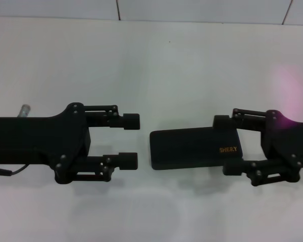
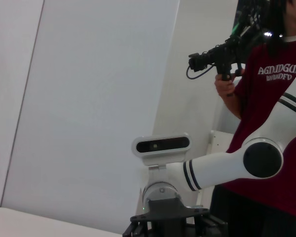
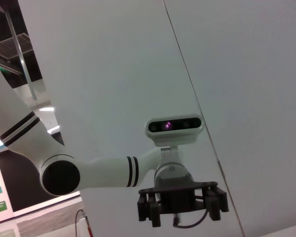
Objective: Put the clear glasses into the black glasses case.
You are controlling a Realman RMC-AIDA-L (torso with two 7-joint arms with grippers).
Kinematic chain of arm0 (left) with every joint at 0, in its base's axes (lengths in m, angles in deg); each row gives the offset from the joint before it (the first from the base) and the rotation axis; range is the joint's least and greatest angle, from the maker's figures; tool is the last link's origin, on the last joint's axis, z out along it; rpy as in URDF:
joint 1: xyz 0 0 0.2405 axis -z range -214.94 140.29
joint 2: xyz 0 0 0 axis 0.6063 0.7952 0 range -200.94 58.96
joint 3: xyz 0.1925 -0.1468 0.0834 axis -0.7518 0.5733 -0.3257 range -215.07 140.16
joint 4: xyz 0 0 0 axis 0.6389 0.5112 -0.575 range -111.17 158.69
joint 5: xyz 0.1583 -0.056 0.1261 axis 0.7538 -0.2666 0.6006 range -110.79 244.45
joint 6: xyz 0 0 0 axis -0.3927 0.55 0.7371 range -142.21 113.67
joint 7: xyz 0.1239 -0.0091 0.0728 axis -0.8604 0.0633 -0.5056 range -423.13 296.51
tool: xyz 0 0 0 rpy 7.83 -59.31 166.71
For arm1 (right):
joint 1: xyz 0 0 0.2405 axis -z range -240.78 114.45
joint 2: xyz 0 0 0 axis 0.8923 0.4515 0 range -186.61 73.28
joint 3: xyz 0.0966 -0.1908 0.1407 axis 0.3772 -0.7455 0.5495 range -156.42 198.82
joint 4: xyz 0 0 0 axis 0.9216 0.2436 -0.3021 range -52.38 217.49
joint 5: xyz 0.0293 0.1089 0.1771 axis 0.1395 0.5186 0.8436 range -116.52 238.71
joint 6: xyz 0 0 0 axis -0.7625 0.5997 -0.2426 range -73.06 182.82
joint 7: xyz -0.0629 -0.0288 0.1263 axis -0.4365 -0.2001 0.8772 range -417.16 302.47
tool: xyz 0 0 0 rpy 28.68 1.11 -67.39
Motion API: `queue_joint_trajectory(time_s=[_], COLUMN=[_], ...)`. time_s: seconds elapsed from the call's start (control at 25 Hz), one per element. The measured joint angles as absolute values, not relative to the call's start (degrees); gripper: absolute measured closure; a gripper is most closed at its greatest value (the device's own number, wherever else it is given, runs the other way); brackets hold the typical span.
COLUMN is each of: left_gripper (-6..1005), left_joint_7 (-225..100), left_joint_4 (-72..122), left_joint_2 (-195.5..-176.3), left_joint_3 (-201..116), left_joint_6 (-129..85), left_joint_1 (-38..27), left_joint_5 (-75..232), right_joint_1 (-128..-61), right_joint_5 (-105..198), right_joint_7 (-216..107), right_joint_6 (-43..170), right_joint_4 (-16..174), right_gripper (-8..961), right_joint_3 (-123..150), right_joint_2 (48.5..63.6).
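Observation:
In the head view the black glasses case (image 1: 189,148) lies shut and flat on the white table, right of centre, with its orange "SHERY" lettering near its right end. My right gripper (image 1: 227,144) reaches in from the right and is open, its fingers well above the case's right end. The fingers do not touch the case. Left of the case, high above the table, my left gripper (image 1: 131,141) is open and holds nothing, its fingertips pointing at the case. The clear glasses are out of view.
A small metal cylinder (image 1: 24,110) stands behind my left arm at the far left. A white wall (image 1: 202,10) runs along the table's back edge. The wrist views show my arms with their wrist cameras (image 2: 161,144) and a person in a red shirt (image 2: 278,84) holding a camera.

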State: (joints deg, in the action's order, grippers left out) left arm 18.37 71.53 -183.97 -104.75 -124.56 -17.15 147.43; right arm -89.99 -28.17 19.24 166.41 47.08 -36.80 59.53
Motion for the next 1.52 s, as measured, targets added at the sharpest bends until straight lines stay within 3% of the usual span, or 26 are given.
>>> queue_joint_trajectory(time_s=[1.08,1.52], left_gripper=[351,351], left_joint_7=[17.28,17.28], left_joint_4=[68.67,68.67], left_joint_2=[-182.86,-184.08], left_joint_3=[-104.06,-100.49], left_joint_6=[-124.6,-124.53], left_joint_1=[-17.9,-17.48], left_joint_5=[147.58,152.81], right_joint_1=[-90.58,-90.59], right_joint_5=[-24.85,-24.77], right_joint_7=[19.13,19.12], right_joint_6=[164.51,164.17], right_joint_4=[47.14,47.14], right_gripper=[96,96], right_joint_3=[-40.39,-40.41], right_joint_2=[59.52,59.52])
